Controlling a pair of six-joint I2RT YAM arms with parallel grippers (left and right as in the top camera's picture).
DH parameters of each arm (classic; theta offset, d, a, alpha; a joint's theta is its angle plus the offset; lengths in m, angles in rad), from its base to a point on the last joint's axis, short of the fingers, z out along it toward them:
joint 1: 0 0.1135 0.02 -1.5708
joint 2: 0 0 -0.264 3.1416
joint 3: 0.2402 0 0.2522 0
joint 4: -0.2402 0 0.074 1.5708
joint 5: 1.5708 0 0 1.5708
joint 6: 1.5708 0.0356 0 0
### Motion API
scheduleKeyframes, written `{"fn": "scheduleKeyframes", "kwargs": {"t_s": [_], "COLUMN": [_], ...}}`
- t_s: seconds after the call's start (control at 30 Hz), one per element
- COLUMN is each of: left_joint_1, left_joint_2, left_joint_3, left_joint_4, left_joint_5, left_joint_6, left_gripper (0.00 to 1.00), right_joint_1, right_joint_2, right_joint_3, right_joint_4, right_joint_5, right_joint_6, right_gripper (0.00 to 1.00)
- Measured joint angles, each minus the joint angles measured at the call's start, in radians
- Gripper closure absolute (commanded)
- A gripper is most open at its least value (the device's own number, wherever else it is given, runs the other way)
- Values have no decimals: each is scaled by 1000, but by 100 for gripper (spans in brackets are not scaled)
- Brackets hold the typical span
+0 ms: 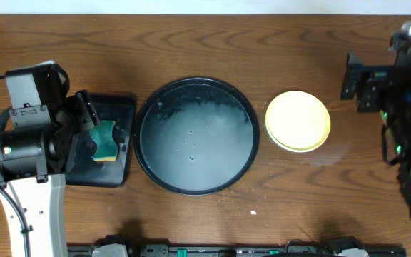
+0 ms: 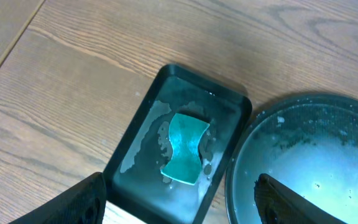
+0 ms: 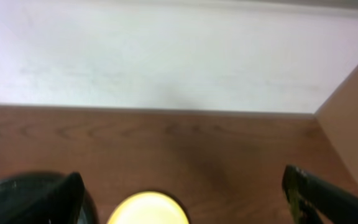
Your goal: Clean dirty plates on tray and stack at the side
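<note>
Overhead showed one tray [image 1: 212, 164], soapy and bare of plates; the plates [image 1: 297, 121] sat stacked on the counter [image 1: 262, 43] just right of it, yellow on top, those beneath uncountable; one sponge [image 1: 105, 140] lay in one sponge tray [image 1: 120, 107]; left gripper [image 2: 182, 180] hung part open and empty over the sponge; right gripper [image 3: 182, 175] stood wide and empty near the stack; stacking looked done, so any retreat should rise straight, clear of stack and sponge.

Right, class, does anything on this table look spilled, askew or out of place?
Cloudy, soapy water with bubbles covers the round black tray. More water pools around the teal sponge in the small rectangular tray. A white speck lies on the table near the round black tray. The plates sit stacked neatly.
</note>
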Motion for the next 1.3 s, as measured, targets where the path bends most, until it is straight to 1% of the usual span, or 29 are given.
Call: {"fn": "scheduleKeyframes", "kwargs": {"t_s": [0.23, 0.37, 0.43, 0.6, 0.77, 0.97, 1.17, 1.3], "left_joint_1": [0, 0, 0, 0, 0, 0, 0, 0], "left_joint_2": [0, 0, 0, 0, 0, 0, 0, 0], "left_joint_3": [-1, -1, -1, -1, -1, -1, -1, -1], "left_joint_4": [0, 0, 0, 0, -1, -1, 0, -1], "left_joint_5": [0, 0, 0, 0, 0, 0, 0, 0], "left_joint_6": [0, 0, 0, 0, 0, 0, 0, 0], "left_gripper": [24, 24, 23, 23, 24, 24, 23, 23], "right_joint_1": [-11, -53, -78, -117, -137, -139, -158, -159], "right_joint_2": [-285, -439, -525, -737, -900, -1026, -1046, -1048], "right_joint_3": [-516, -791, -919, -1156, -1313, -1438, -1500, -1501], "right_joint_4": [411, 595, 660, 703, 712, 716, 706, 709], "right_joint_5": [-45, -103, -127, -161, -187, -234, -272, -282], "right_joint_6": [-60, -70, -73, -74, -74, -74, -76, -76], "right_gripper": [1, 1, 1, 1, 1, 1, 1, 1]}}
